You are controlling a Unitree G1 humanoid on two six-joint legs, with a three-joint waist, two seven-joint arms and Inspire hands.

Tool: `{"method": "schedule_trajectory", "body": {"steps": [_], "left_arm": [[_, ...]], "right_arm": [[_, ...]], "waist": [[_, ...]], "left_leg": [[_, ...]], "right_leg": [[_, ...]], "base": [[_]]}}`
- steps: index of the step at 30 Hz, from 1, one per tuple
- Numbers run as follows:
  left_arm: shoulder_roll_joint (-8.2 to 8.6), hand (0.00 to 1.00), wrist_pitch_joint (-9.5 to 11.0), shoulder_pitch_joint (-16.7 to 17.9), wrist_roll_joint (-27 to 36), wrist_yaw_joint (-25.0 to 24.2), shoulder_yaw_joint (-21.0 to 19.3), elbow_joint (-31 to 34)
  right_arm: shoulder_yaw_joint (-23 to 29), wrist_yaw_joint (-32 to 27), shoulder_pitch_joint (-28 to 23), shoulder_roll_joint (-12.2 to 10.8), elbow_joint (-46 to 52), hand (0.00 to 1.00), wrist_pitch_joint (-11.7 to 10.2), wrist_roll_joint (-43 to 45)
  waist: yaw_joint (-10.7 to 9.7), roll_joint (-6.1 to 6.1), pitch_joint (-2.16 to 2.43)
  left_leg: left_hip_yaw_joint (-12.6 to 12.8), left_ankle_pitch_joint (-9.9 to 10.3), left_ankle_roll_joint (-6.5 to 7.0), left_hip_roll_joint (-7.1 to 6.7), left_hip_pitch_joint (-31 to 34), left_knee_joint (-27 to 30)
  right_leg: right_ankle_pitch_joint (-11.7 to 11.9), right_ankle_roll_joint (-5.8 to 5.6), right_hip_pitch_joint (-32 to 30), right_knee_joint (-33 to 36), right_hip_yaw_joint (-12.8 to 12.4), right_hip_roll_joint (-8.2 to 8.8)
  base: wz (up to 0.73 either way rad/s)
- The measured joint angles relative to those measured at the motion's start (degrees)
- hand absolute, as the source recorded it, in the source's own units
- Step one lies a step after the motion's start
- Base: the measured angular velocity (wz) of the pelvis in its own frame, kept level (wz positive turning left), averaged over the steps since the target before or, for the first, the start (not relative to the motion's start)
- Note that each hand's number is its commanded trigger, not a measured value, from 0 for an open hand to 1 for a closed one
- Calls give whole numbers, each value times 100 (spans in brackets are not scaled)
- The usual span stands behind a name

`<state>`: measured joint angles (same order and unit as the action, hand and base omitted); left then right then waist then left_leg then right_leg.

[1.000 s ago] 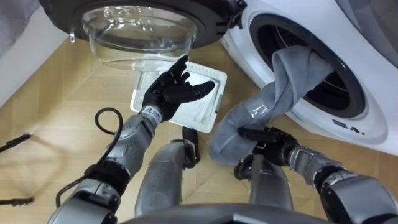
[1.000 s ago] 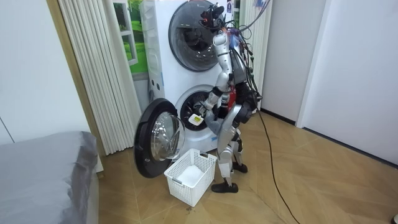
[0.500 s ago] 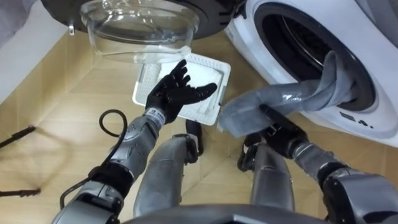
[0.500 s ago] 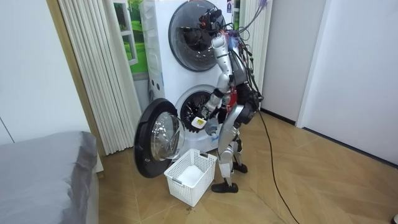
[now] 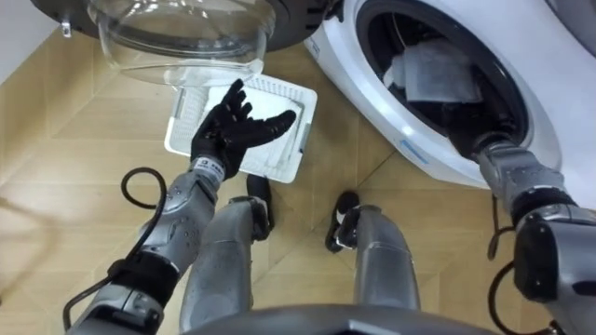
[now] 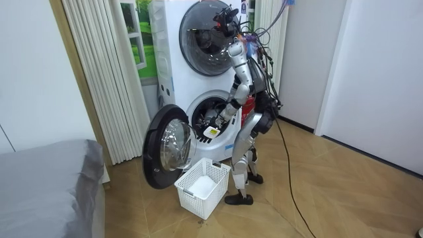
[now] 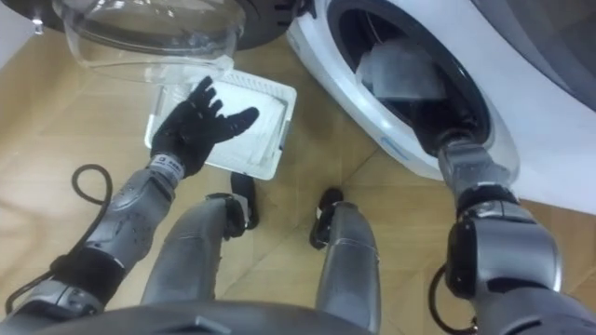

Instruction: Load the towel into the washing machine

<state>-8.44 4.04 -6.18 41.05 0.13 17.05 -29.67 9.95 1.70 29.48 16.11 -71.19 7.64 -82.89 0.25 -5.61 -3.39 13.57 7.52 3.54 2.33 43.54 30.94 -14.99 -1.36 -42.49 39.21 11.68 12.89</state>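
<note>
The robot stood close against the front of the washing machine [image 5: 396,140], bent a little toward its round opening. The machine's door [image 5: 186,37] hung wide open, swung out to the room view's left, with its clear glass bowl facing the robot. The grey towel [image 5: 433,73] lay bunched inside the machine's drum, in the upper part of the opening and wholly past the rim.

The right arm [image 5: 521,186] reached from in front of the machine into the lower edge of the opening, just beneath the towel. The right hand was buried in the dark of the drum, so it could not be told whether its fingers were closed or loose, nor whether they had hold of the cloth.

The left hand [image 5: 226,135] hovered out in front of the machine, beside the door, with its fingers spread wide and nothing in them. Under it a white plastic basket [image 5: 279,154] sat on the wooden floor [image 5: 84,140], beside the machine's base.
</note>
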Motion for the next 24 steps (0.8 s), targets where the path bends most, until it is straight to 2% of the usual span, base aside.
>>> {"method": "schedule_trajectory", "body": {"steps": [4, 9, 10, 17, 24], "left_arm": [[13, 0, 17, -86, -59, 156, -3, 0], [20, 0, 27, -55, -77, 362, -6, 33], [20, 0, 29, -49, -77, 400, -3, 40], [24, 0, 166, -52, -73, 589, 104, 54], [55, 0, 178, -79, -76, 584, 131, 54]], "right_arm": [[0, -460, 69, 5, 2, 100, 0, 0], [1, -898, 211, 5, 36, 100, 0, -5], [1, -1001, 224, 7, 78, 0, -2, -13], [5, -1595, 281, 8, 233, 0, -89, -397], [6, -1834, 318, 7, 270, 0, -261, -710]], "waist": [[-35, -103, -3], [-139, -103, -3], [-152, -102, -2], [-146, -96, 0], [-118, -84, 0]], "left_leg": [[14, 4, 11, -17, 1, 26], [3, 9, 60, -92, 34, 51], [-1, 16, 75, -91, 68, 90], [-30, 33, 101, -89, 126, 181], [-42, 32, 102, -90, 127, 181]], "right_leg": [[-9, -15, -9, 57, 2, 42], [-41, -55, -44, 114, 1, 98], [-43, -59, -67, 135, -1, 100], [-48, -70, -74, 165, 3, 99], [-51, -75, -69, 162, 13, 104]], "base": [[2], [5], [4], [0], [0]]}}
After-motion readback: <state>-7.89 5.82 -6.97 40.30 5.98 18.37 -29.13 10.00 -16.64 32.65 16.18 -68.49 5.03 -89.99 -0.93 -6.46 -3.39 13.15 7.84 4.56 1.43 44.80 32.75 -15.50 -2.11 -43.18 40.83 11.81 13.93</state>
